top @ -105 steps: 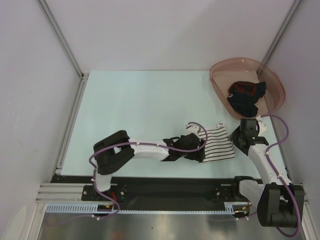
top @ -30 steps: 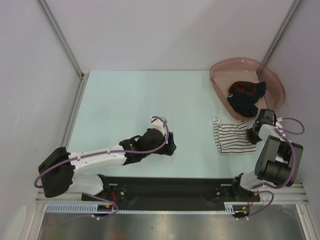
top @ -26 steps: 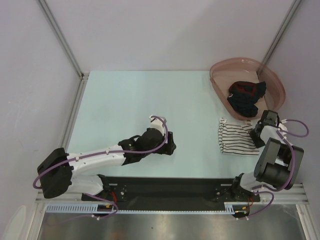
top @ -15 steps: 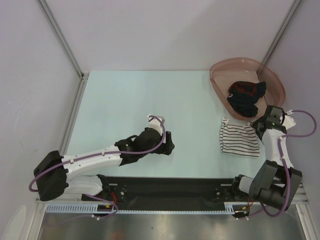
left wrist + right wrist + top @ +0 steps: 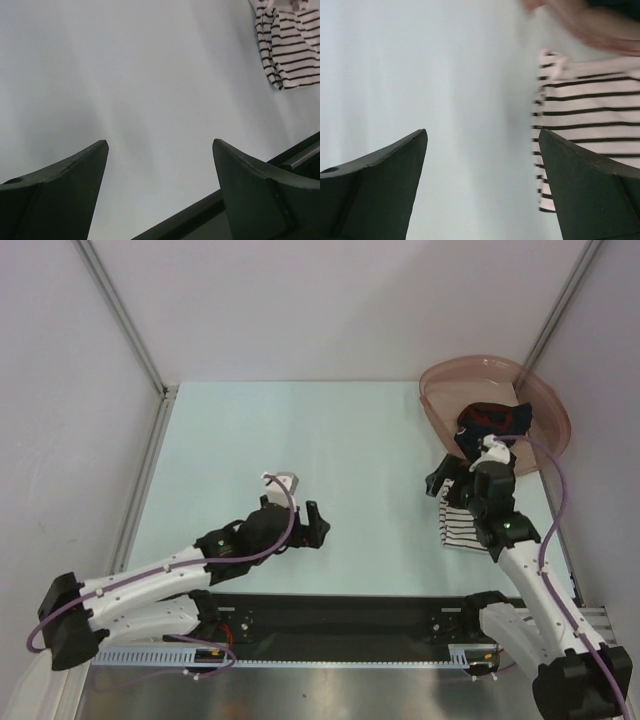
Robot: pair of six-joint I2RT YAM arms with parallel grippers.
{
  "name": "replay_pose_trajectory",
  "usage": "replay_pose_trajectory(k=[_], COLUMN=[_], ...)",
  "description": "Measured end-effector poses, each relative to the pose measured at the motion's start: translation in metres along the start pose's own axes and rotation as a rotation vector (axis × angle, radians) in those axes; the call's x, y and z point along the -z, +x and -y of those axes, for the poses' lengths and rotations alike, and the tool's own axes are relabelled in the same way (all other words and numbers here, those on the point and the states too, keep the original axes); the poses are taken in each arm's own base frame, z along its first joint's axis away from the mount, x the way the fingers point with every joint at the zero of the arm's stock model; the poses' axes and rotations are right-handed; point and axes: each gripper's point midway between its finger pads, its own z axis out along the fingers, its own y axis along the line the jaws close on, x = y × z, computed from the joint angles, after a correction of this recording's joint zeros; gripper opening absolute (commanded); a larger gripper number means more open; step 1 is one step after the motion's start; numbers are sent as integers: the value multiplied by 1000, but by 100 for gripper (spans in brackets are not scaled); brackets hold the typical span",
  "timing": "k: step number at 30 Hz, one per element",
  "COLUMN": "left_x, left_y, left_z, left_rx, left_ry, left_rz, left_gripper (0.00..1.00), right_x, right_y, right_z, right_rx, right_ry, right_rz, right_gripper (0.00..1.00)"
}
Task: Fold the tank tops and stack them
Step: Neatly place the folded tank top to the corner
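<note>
Striped tank top [image 5: 462, 527] lies on table [image 5: 250, 440], just near side of pink basin [image 5: 432, 405]; dark tank top [image 5: 490, 420] inside basin. Right end effector [image 5: 443, 478] near basin's near-left rim, jaws wide apart, empty. Left end effector [image 5: 308, 525] well left of basin, jaws wide apart, empty.

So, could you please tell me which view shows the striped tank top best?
Right wrist: the striped tank top fills its right side, stripes plain. Top external has the right arm covering much; left wrist crops it in a corner.
</note>
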Motion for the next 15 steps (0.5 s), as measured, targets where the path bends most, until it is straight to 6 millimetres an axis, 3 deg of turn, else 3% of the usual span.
replay_pose_trajectory(k=[2, 5, 9, 15], left_x=[11, 28, 46, 52], left_y=[-3, -9, -11, 8], left_z=[-11, -27, -49, -81], left_rx=[9, 29, 58, 33], left_ry=[-15, -31, -50, -85], left_rz=[44, 113, 204, 261], left_gripper=[100, 100, 100, 100], right_x=[4, 3, 2, 5], right_y=[21, 52, 84, 129], right_z=[-25, -46, -60, -74], right_rx=[61, 119, 165, 238], right_ry=[-141, -279, -420, -575], right_rz=[-12, -55, -96, -130], right_gripper=[100, 100, 100, 100])
